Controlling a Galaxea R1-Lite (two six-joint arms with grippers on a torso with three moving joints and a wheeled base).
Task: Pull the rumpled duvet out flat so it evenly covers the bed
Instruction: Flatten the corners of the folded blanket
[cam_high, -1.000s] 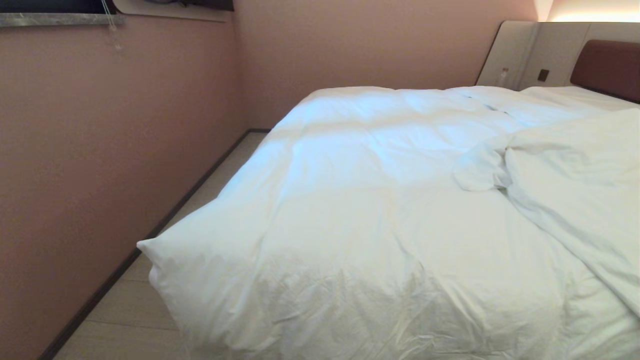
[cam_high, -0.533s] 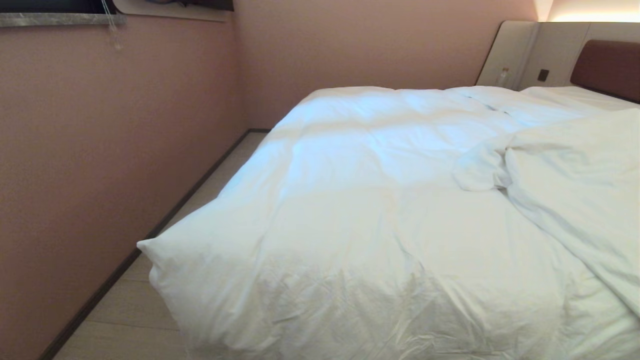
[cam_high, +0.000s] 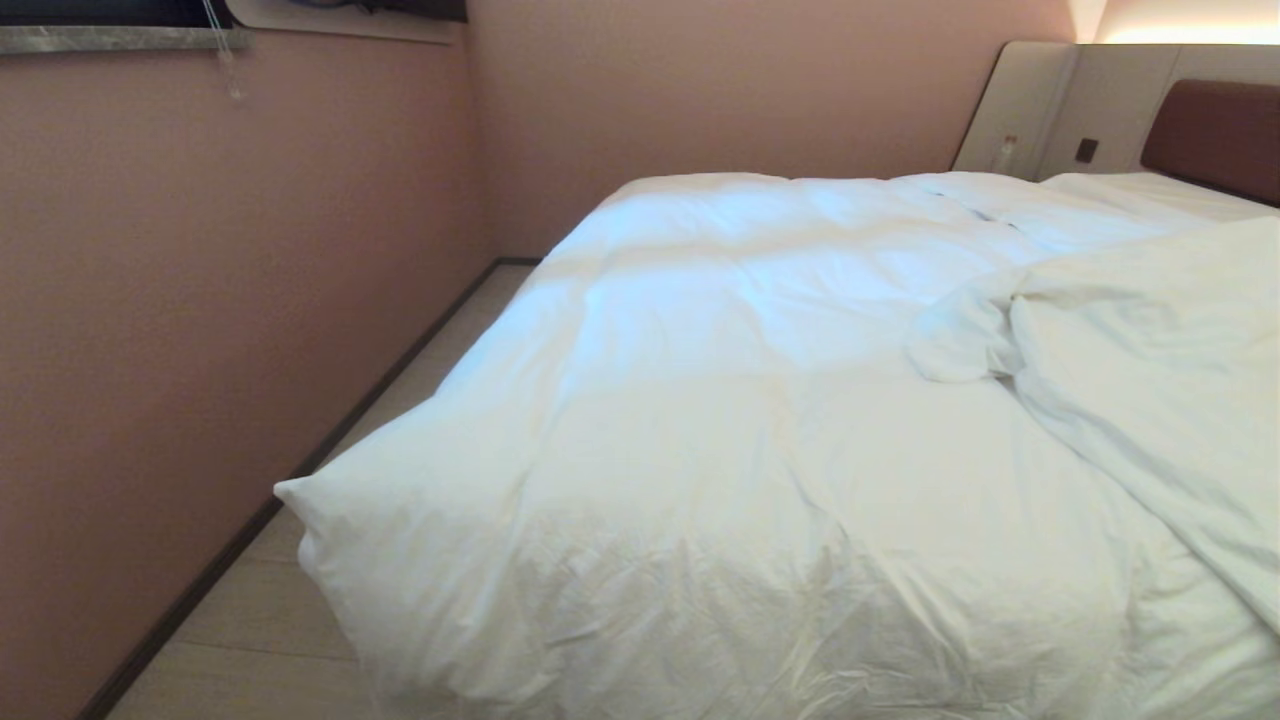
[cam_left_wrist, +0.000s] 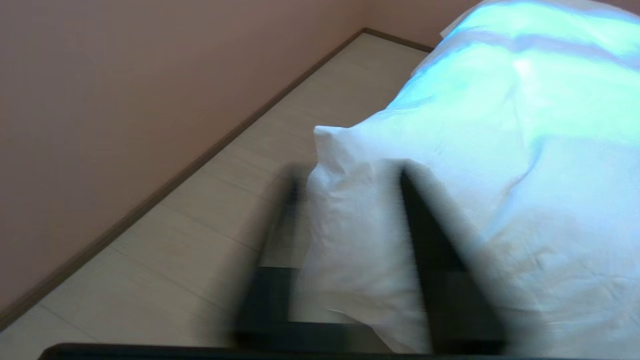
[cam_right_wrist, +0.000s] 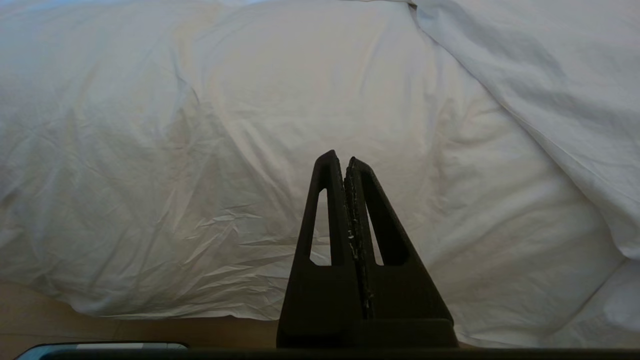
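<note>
Duvet (cam_high: 720, 400) covers most of the bed (cam_high: 1110, 110), though not yet evenly. Starting at the left, by the pink wall (cam_high: 200, 300), its near corner (cam_high: 300, 495) pokes out over the pale floor (cam_high: 260, 620). The left gripper (cam_left_wrist: 347, 175) is at that corner with its two dark fingers (cam_left_wrist: 425, 235) set apart, one on each side of the puffy point. The cloth lies between them, but I cannot see it pinched, so I would not call it held.

Across the middle the cover lies fairly smooth and drapes down over the foot end. The right gripper (cam_right_wrist: 340, 157) hangs in front of that drape with its fingers pressed together and nothing between them. It looks parked.

Further right a large flap (cam_high: 1150, 380) is folded back over the top surface in a bunched ridge, reaching toward the brown headboard (cam_high: 1215, 135).

The step in hand looks like taking hold of the left corner. Next, the fingers need to clamp firmly on the thick stuffing, then draw outward and toward the foot. The folded flap on the right will still need spreading.
</note>
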